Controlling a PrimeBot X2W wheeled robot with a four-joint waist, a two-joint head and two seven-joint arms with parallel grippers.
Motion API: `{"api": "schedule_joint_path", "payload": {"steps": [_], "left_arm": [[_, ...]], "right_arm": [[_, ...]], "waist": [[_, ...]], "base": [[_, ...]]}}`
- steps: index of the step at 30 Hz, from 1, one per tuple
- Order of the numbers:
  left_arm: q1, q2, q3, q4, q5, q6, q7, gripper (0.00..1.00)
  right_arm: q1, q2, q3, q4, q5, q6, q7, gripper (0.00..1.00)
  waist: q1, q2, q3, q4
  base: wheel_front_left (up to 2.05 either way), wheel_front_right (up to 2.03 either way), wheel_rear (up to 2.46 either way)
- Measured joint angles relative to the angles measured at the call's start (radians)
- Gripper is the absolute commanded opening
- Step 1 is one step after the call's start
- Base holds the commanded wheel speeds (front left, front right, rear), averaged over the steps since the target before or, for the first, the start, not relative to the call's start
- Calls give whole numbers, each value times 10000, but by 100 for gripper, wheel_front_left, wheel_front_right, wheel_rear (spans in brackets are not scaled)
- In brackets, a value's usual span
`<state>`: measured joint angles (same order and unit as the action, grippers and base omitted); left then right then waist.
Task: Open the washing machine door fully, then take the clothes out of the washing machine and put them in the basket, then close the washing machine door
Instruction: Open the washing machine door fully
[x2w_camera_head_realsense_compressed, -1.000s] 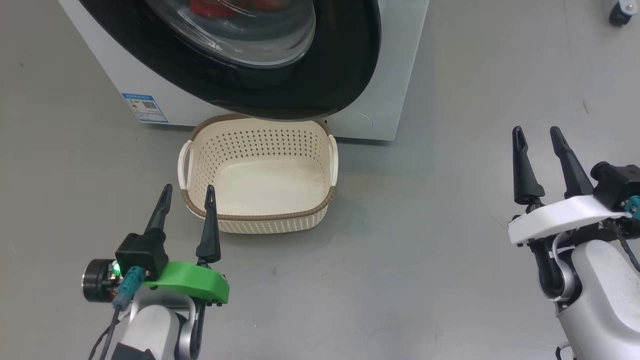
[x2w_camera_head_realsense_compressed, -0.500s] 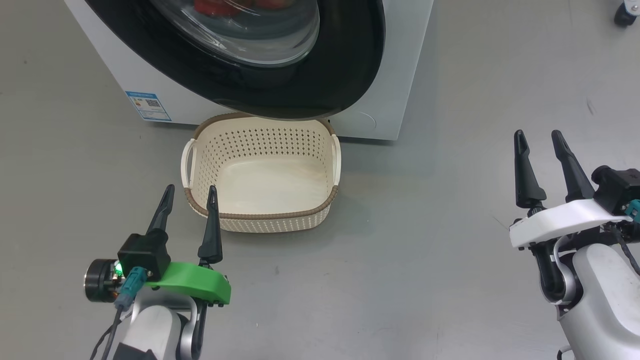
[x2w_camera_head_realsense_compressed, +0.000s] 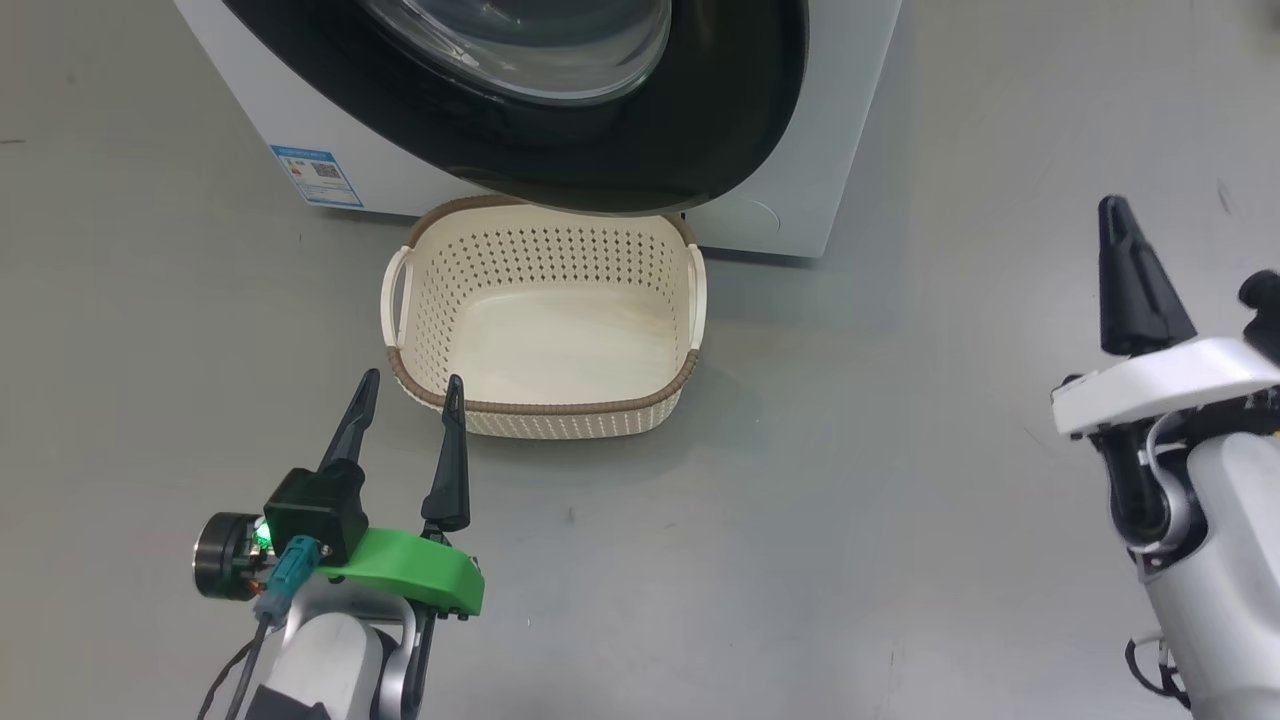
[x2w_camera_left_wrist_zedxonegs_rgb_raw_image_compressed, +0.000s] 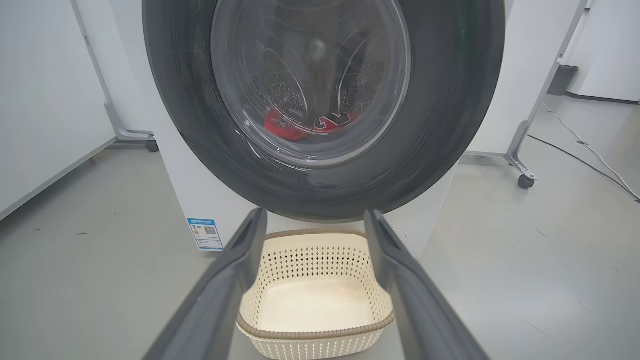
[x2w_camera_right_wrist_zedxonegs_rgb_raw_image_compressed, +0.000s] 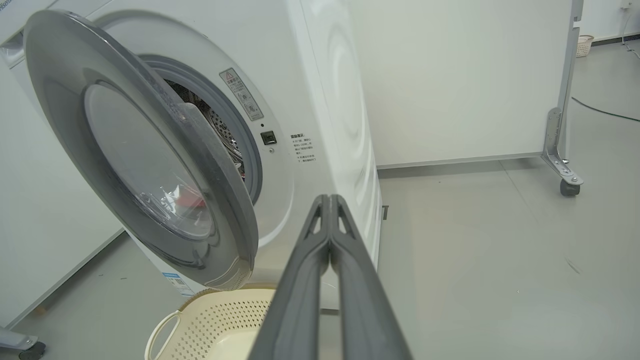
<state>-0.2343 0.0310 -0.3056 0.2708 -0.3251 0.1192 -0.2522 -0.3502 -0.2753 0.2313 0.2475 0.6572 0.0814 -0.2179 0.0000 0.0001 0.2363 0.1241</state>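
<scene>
Two end effectors show from the head: the left end effector spread wide just before the cream perforated plastic basket, and the right end effector far off to the side, fingers pressed together. The basket sits on the grey floor under the glossy black-rimmed round door of the white front-loading washing machine. From the left wrist, red jerseys lie in the steel drum behind the door's glass. From the right wrist, the door stands partly open.
</scene>
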Motion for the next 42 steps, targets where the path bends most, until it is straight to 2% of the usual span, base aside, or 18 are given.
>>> {"api": "schedule_joint_path", "payload": {"steps": [10,19,28,31,42], "left_arm": [[-235,0,-286,-203,-17,2,0,100],[-622,-2,-456,-286,-240,2,0,100],[-968,-10,-619,-424,-349,2,0,100],[-1109,-12,-683,-447,-359,2,0,100],[-1306,-19,-794,-445,-546,2,0,100]], "right_arm": [[-2151,-194,-886,-77,1668,140,1373,0],[-4237,4,-1511,146,4105,123,3530,0],[-5497,109,-1613,621,5329,-387,5202,0],[-5994,157,-1601,878,5747,-658,5908,0],[-6884,228,-1471,1519,6272,-1279,7210,0]], "waist": [[0,0,678,312],[0,0,1461,759],[0,0,2037,1107],[0,0,2274,1273],[0,0,2661,1660]], "base": [[0,0,0],[0,0,0],[0,0,0],[0,0,0],[0,0,0]]}}
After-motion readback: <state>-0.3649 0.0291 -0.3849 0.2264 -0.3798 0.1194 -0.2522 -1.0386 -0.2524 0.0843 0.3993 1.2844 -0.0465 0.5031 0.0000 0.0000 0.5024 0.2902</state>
